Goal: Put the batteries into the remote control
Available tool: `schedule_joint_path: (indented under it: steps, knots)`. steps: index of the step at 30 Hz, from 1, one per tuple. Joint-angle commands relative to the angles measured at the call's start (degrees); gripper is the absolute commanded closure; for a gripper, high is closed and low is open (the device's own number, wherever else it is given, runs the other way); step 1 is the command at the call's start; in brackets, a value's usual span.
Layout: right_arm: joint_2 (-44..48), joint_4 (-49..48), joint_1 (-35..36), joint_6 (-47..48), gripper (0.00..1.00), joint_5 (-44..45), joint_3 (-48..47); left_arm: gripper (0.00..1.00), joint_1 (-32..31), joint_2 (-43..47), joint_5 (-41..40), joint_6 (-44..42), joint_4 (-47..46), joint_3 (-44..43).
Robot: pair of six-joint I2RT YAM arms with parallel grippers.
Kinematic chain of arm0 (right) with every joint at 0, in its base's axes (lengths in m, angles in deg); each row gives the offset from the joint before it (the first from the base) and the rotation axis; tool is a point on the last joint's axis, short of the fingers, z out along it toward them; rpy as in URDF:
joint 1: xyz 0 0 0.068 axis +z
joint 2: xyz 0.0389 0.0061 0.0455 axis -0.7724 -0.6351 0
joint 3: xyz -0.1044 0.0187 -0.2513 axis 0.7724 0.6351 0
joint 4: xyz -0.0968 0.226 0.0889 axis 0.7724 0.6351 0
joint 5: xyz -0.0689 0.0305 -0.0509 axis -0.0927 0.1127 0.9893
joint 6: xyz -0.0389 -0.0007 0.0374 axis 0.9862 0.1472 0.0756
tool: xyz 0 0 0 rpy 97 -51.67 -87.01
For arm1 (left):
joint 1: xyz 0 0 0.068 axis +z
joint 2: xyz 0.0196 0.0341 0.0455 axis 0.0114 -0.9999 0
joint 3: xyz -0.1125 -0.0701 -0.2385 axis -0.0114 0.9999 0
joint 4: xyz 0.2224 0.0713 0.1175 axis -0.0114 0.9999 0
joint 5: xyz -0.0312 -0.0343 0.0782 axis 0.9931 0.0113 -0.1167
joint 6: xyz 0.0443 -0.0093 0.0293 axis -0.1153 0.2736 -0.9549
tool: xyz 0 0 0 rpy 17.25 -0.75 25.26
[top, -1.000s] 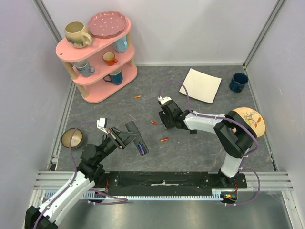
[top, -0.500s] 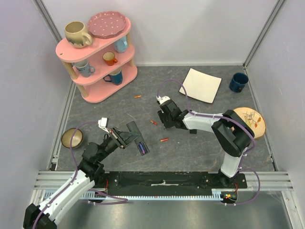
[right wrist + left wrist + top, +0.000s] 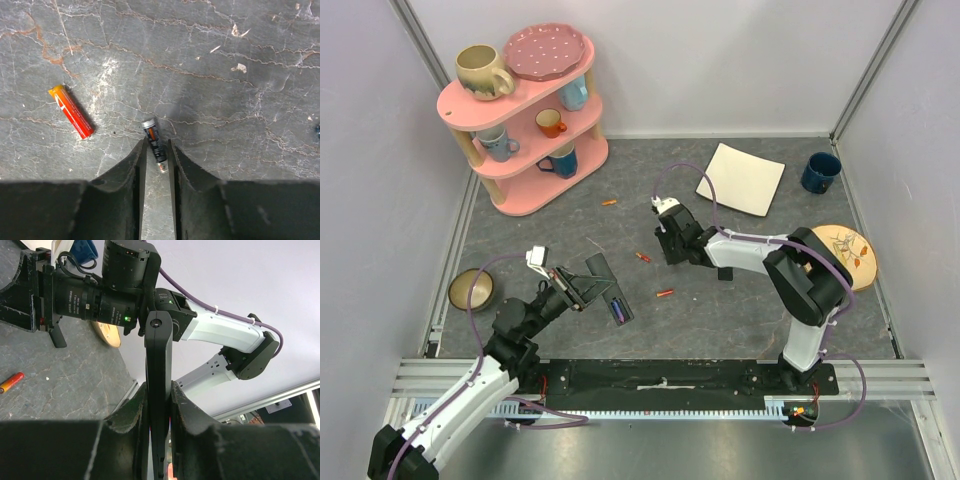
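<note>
The left hand (image 3: 159, 392) clamped the remote control (image 3: 159, 347) edge-on between its fingers. The right hand (image 3: 156, 146), narrowly parted, straddled a dark battery (image 3: 151, 134) on the table (image 3: 240, 110); actual grip unclear. An orange battery (image 3: 71, 111) lay left of its fingers.

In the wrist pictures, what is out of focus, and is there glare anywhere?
Left wrist view: the claw fingers are blurred and dark, the remote control sharper against a bright wall. Right wrist view: fingers blurred, battery and floor sharp, no strong glare.
</note>
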Motion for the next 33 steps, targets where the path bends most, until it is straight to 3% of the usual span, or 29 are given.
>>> schedule_joint_path:
  steps: [1,7,13,20,22,23,26,33]
  knots:
    - [-1.2,2.0,-0.1,-1.9,0.74,-2.8,1.2,0.98,0.1,-0.1,-0.9,0.2,-3.5,7.2]
    - [2.1,2.4,-1.4,-7.3,1.00,-2.7,4.6,0.98,0.0,-0.6,-0.8,0.2,-4.0,7.1]
    - [7.0,5.5,-2.8,-12.1,1.00,-3.2,7.0,0.98,0.1,-2.5,-0.4,0.1,-5.9,6.9]
    - [9.3,11.3,-2.8,-9.1,1.00,1.8,7.4,0.98,0.0,-4.6,0.2,0.4,-8.3,7.2]
    - [9.3,12.0,-2.8,-8.8,0.94,2.2,7.5,0.98,0.0,-4.9,0.2,0.5,-8.5,7.2]
    - [9.2,12.3,-2.7,-8.6,0.84,2.5,7.5,0.98,0.0,-4.9,0.2,0.5,-8.5,7.3]
    - [9.1,12.5,-2.8,-8.7,0.69,2.9,7.8,0.98,0.0,-5.0,0.3,0.5,-8.4,7.2]
    - [9.8,13.9,-2.7,-8.1,0.61,2.8,6.9,0.98,0.0,-4.9,0.3,0.7,-8.3,7.5]
